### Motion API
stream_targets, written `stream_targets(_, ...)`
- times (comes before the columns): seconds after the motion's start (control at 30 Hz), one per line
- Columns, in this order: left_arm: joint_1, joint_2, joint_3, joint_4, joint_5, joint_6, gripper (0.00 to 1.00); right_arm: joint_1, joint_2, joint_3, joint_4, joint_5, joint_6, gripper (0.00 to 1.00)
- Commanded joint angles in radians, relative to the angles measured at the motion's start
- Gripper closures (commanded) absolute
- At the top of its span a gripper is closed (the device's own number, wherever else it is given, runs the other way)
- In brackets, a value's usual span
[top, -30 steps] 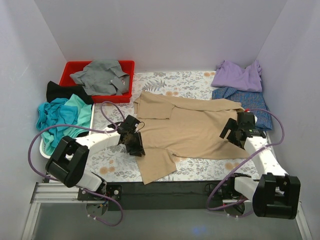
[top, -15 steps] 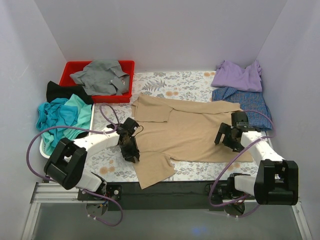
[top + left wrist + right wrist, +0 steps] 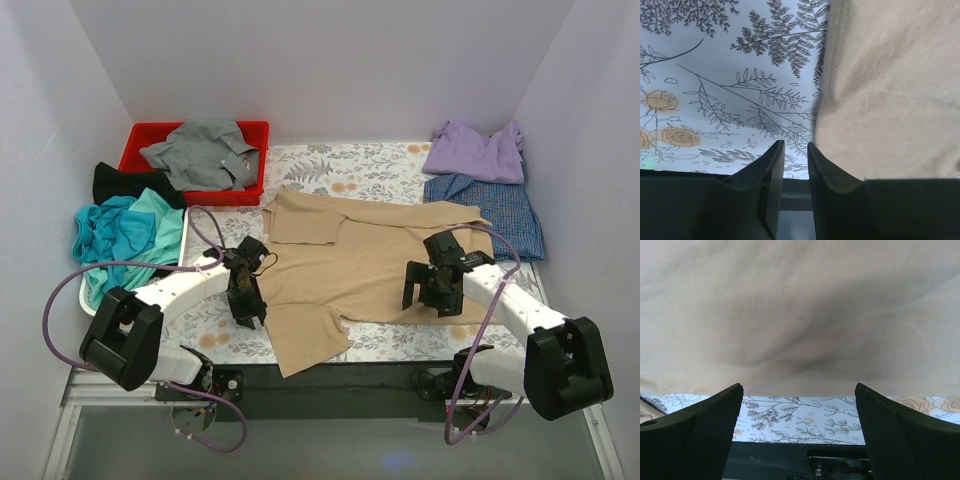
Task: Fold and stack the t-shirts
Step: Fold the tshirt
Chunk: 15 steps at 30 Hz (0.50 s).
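The tan-beige t-shirt (image 3: 365, 262) lies spread on the flowered table, a sleeve flap near the front edge. My left gripper (image 3: 246, 305) is at its left edge, its jaws nearly together over bare table with nothing between them (image 3: 795, 144); the tan cloth (image 3: 890, 100) lies just right of its fingers. My right gripper (image 3: 422, 292) is wide open (image 3: 799, 386) above the shirt's near hem (image 3: 800, 315), holding nothing. The lavender t-shirt (image 3: 475, 150) and the blue-checked t-shirt (image 3: 497, 207) lie at the back right.
A grey t-shirt (image 3: 205, 152) fills the red bin (image 3: 150, 133) at the back left. A black t-shirt (image 3: 125, 182) and a teal t-shirt (image 3: 120, 230) lie heaped on the white mesh basket (image 3: 88, 297) at the left. The black front rail (image 3: 340, 375) runs along the near edge.
My right gripper has moved left along the shirt's near hem toward the middle, and the shirt's right side has stayed about where it was. My left gripper has shifted slightly left and nearer.
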Motion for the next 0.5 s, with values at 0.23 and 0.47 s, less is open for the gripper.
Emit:
stream_targets(0.23, 0.005, -0.054, 0.054, -0.024, 0.099, 0.055, 0.75, 0.007, -0.141, 0.167, -0.095, 0.251, 0.099, 0.02)
stream_targets(0.47, -0.007, -0.18, -0.043, -0.038, 0.224, 0.052, 0.75, 0.007, -0.185, 0.136, -0.112, 0.287, 0.139, 0.02)
